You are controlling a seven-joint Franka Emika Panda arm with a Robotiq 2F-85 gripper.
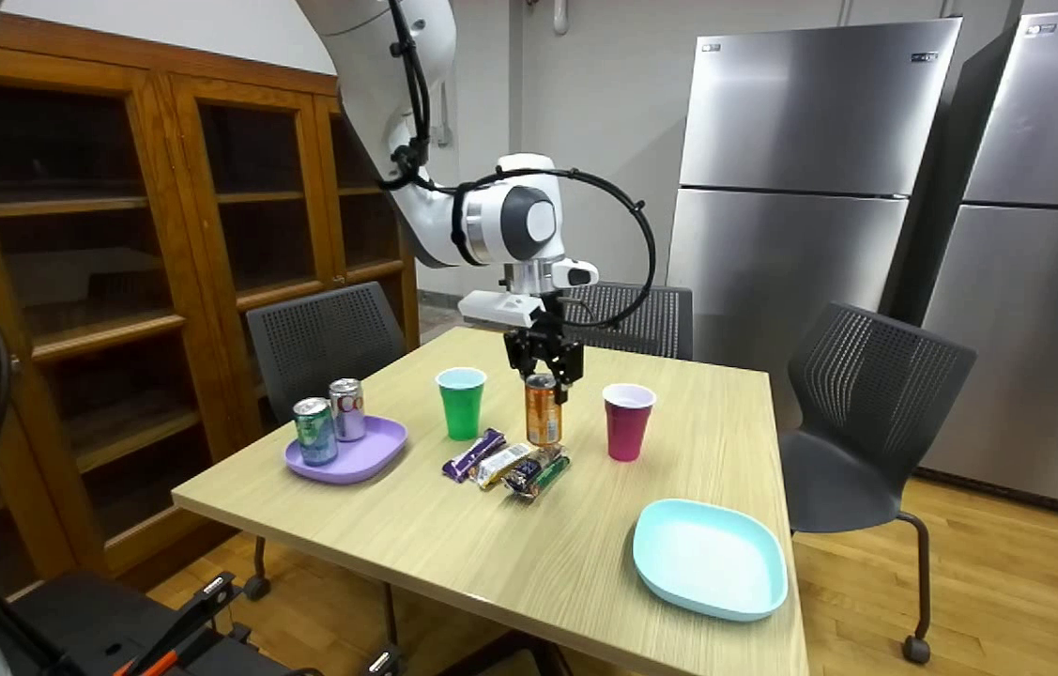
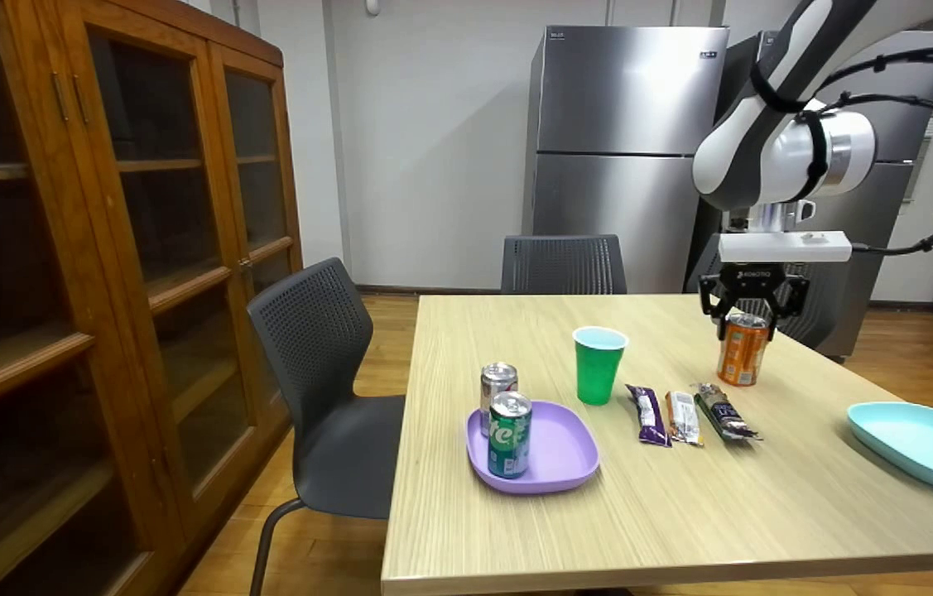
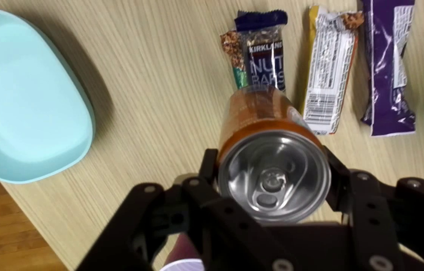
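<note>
I'm gripping the orange can [image 2: 743, 358] with the gripper [image 2: 746, 329]; the fingers [image 3: 208, 167] are grasping it near the top, one pressing each side in the wrist view. I'm seeing the can roughly upright over the table [image 1: 604, 545] in both exterior views, but I'm not able to tell whether its base is touching the surface. In an exterior view it's showing between the green cup [image 1: 461, 408] and the pink cup [image 1: 628, 427]. Four bars are lying near it: purple bar [image 3: 385, 67], white bar [image 3: 326, 82], nut bar [image 3: 266, 56], green bar [image 3: 234, 52]. Nut bar is partly covering the green one, and in the wrist view the can is hiding the nut bar's near end. Blue tray [image 1: 712, 559] is sitting well apart, near the table edge. On the far side from it, the purple plate [image 2: 565, 451] is carrying a green can [image 2: 509, 439] and a silver can [image 2: 498, 377], both standing upright. Stainless fridges [image 1: 801, 103] are standing behind the table.
</note>
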